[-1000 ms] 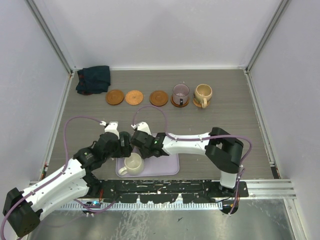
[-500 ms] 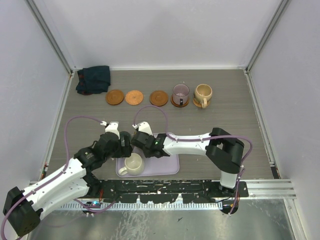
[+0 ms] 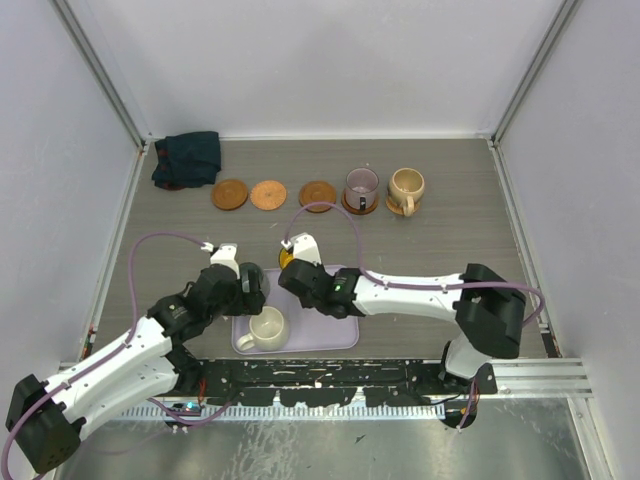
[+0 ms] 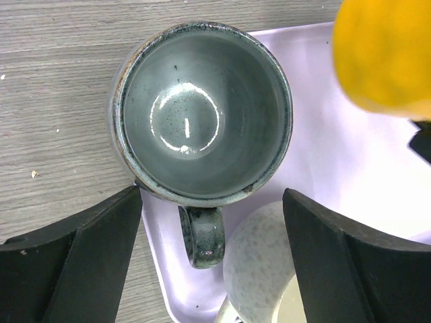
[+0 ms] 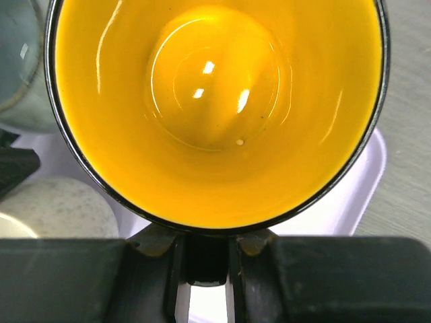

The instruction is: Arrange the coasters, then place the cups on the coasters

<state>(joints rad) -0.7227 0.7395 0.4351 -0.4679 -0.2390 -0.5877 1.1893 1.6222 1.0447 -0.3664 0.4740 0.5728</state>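
Three bare coasters point(image 3: 229, 193) point(image 3: 268, 194) point(image 3: 318, 195) lie in a row at the back. To their right, the mauve cup point(image 3: 361, 186) and the tan cup point(image 3: 406, 188) each stand on a coaster. My right gripper point(image 5: 205, 259) point(image 3: 291, 266) is shut on the handle of the yellow cup point(image 5: 215, 108) point(image 4: 384, 54), over the far edge of the lavender tray point(image 3: 325, 335). My left gripper point(image 4: 212, 202) point(image 3: 252, 286) hangs open over the grey-green cup point(image 4: 202, 111), whose handle lies between the fingers. The cream cup point(image 3: 267, 328) point(image 4: 259, 269) stands on the tray.
A dark teal cloth point(image 3: 187, 158) is bunched in the back left corner. White walls enclose the table on three sides. The two arms are close together over the tray's left half.
My right gripper has closed on the yellow cup's handle and shifted toward the back with it, its arm stretching out to the right. The left arm has stayed in place.
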